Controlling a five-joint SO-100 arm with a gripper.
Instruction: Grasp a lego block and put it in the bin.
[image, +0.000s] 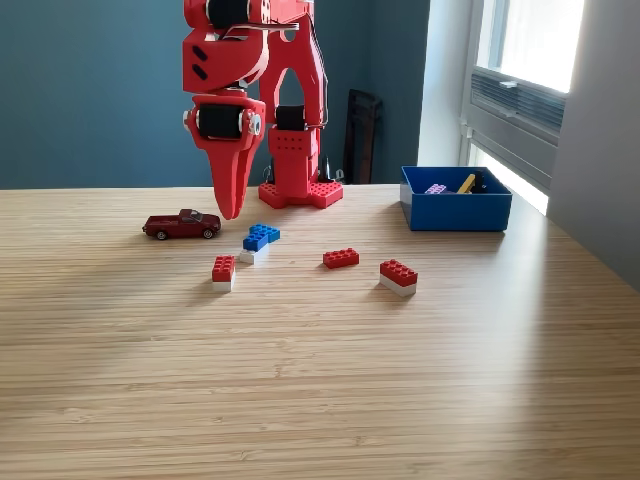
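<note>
Nearest the camera lies bare wooden table (320, 400). Beyond it sit four lego pieces: a red-and-white block (223, 271) towards the exterior view's left, a blue-and-white block (258, 240) behind it, a flat red block (341, 258) at centre, and a red-on-white block (398, 277) to the right. A dark red toy car (181, 225) stands left of the blue block. The red arm's pincer (231, 205) hangs pointing down above the table, between the car and the blue block, touching neither; its jaws appear closed to a point and hold nothing. The bin (455, 212) stands well apart at the exterior view's right, holding small pieces, one yellow.
</note>
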